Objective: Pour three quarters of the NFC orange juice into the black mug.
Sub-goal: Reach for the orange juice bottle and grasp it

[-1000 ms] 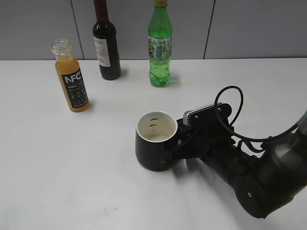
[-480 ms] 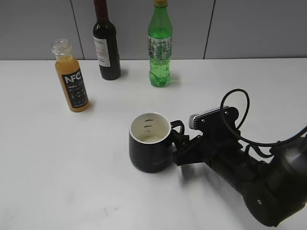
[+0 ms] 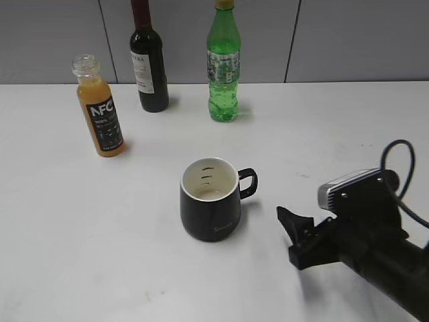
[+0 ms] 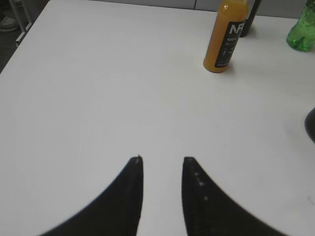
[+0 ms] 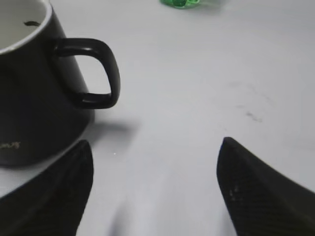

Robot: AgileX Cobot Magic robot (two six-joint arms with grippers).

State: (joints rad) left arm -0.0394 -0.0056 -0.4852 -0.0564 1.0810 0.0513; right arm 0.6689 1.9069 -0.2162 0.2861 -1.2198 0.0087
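The NFC orange juice (image 3: 99,107) stands upright and capless at the back left of the white table (image 3: 87,235); it also shows in the left wrist view (image 4: 225,37). The black mug (image 3: 210,208) stands mid-table, white inside, its handle pointing right; the right wrist view shows it (image 5: 29,93) at the left. My right gripper (image 3: 293,231) is open and empty, to the right of the mug and apart from it; it also shows in its own wrist view (image 5: 156,147). My left gripper (image 4: 161,160) is open and empty over bare table, well short of the juice bottle.
A dark wine bottle (image 3: 149,62) and a green soda bottle (image 3: 223,64) stand at the back, to the right of the juice. A grey wall panel runs behind the table. The table's left edge shows in the left wrist view (image 4: 22,43).
My right gripper has let go of the mug's handle and drawn back to the right. The mug shifted slightly left early on, then stayed put.
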